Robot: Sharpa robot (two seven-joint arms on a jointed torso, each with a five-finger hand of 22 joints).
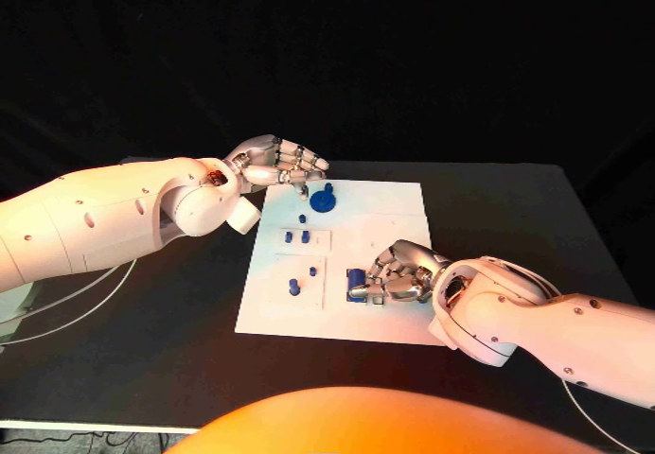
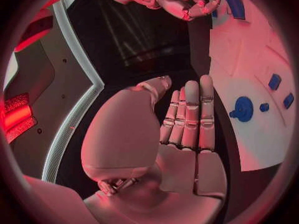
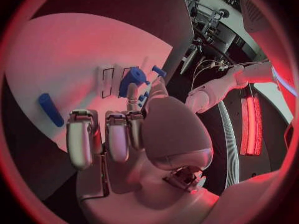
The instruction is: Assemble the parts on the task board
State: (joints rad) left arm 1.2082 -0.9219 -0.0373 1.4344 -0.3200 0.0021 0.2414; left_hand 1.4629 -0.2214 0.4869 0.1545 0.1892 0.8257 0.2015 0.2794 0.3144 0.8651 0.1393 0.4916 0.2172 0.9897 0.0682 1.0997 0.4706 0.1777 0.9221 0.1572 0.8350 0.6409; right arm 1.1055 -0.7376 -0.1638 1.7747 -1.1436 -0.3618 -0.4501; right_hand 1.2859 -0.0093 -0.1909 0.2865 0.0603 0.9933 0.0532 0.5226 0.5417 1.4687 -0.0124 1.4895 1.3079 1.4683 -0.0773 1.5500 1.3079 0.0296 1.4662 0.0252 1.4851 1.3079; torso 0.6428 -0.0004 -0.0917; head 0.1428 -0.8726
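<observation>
Task board [image 1: 382, 203] lies mid-table [image 1: 505, 218]; a round part [image 1: 322, 200] sits on its far edge, two small parts [image 1: 303, 235] behind the middle, two more [image 1: 295, 284] nearer the front left. Left hand [image 1: 277, 162] hangs over the board's far left corner. Right hand [image 1: 396, 274] sits over the front middle, at a part [image 1: 356, 281] lying on its side.

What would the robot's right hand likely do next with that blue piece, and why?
Probably take hold of it. The right hand has its fingers curled above a blue part low on the task board, so gripping it seems the next step. The left hand holds nothing.
</observation>
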